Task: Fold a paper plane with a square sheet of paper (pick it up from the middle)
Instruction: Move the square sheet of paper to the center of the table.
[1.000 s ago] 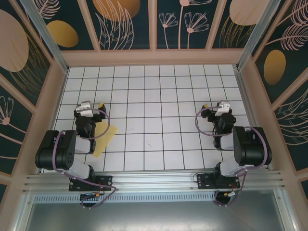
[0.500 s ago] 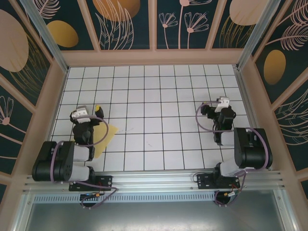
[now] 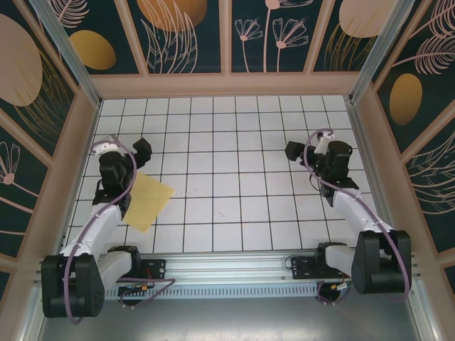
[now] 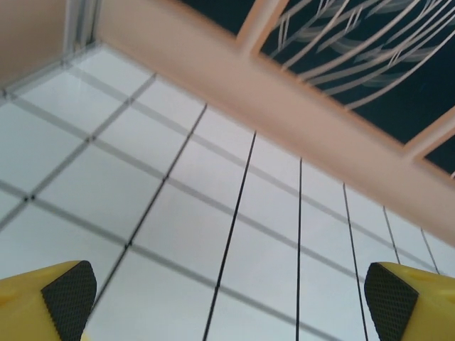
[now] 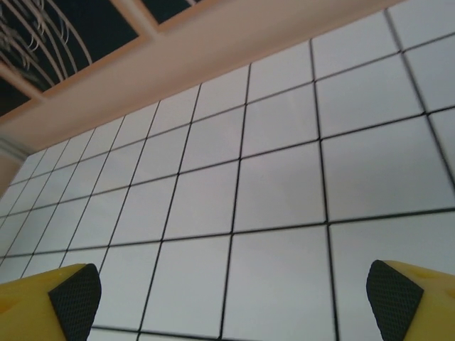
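- Jaws on both arms stand wide apart, grasping nothing; black pads (image 4: 67, 291) on yellow fingers frame bare tiles.
- White grid-tiled counter (image 3: 234, 142), boxed in by a pale wooden frame (image 3: 224, 84) with dark floral panels (image 3: 178, 28).
- The square sheet of paper (image 3: 148, 201) lies flat at the counter's near left, just on the base side of the left jaws and well apart from the right jaws.
- Since a second ago, both grippers have risen and tipped upward, and more of the sheet shows.
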